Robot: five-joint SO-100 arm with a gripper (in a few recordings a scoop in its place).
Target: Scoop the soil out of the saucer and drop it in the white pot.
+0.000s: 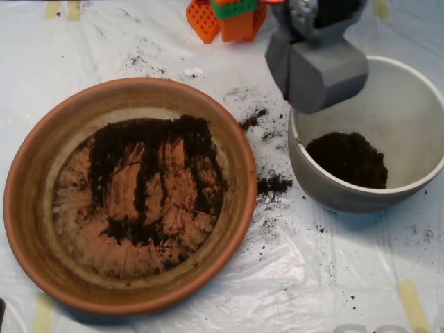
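dark soil (149,173) streaks the orange-brown saucer (28,208) — white pot (416,97), grey hand (320,73).

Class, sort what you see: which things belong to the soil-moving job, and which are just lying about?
Job: soil, saucer, white pot, claw.
Lying about: orange and green blocks, plastic sheet, spilled crumbs, tape strips.

text: none legible | labels: none | brands: none | numbers: 0 readable | signs: none
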